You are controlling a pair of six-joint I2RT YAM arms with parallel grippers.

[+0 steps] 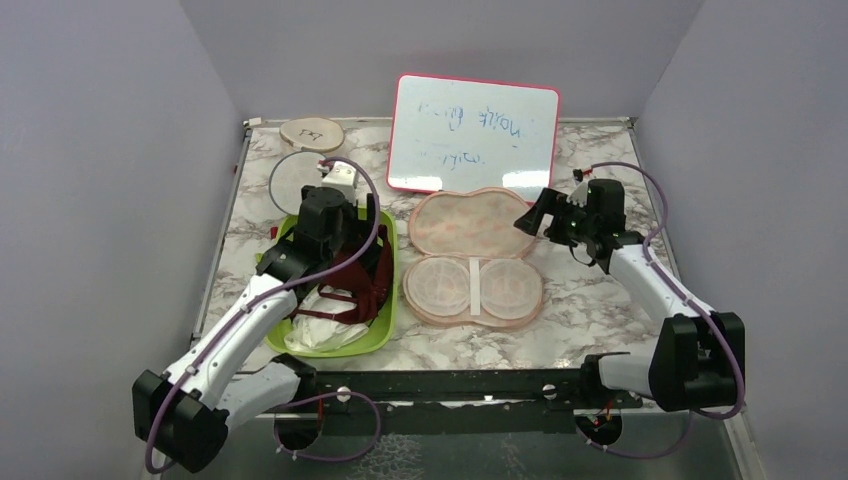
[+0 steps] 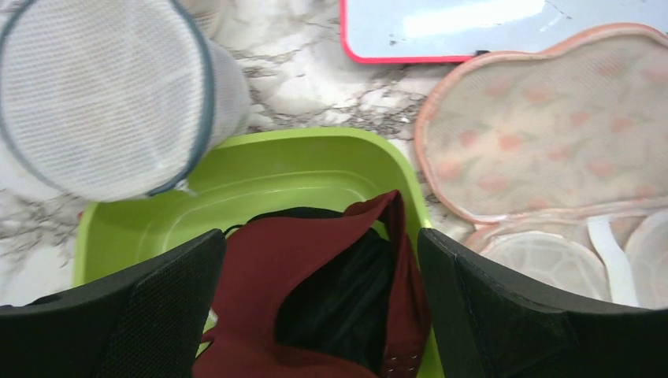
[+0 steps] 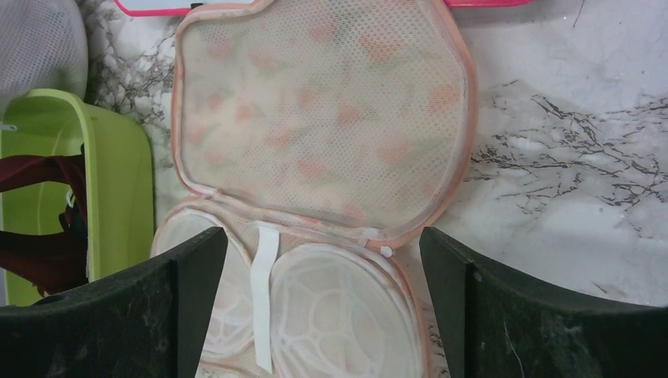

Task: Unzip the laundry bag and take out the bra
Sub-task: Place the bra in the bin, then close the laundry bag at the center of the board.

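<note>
The bra (image 2: 299, 260) lies in the green tub (image 2: 260, 142), the left tool (image 2: 321, 268) spread wide over it. Just beside the tub the bag (image 1: 470, 225) lies opened flat on the worktop (image 1: 600, 300), the right tool (image 3: 323, 268) spread above it.

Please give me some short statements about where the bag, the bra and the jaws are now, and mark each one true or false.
1. The laundry bag lies unzipped and opened flat. True.
2. The bra is inside the bag. False: it lies in the green tub.
3. The left jaws are shut on the bra. False: they stand open above it.
4. The right jaws are open and hold nothing. True.
5. The whiteboard is on the near side of the bag. False: it is on the far side.
</note>
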